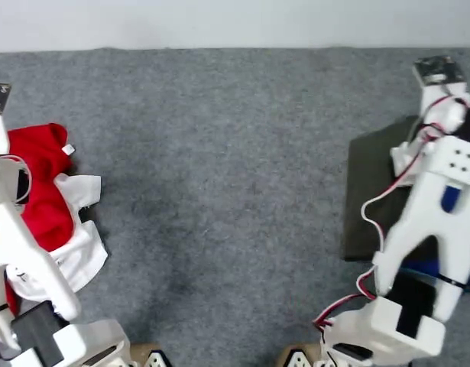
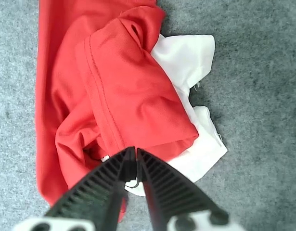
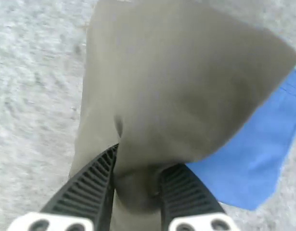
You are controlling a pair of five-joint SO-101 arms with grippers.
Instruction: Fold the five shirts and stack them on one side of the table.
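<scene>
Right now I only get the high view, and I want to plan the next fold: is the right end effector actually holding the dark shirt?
Observer: Yes. In the right wrist view the right end effector is shut on a bunched fold of the olive shirt.
Operator: And the left one?
Observer: The left end effector is shut, with its tips at the edge of the red shirt. I can't tell whether it pinches any cloth.
</scene>
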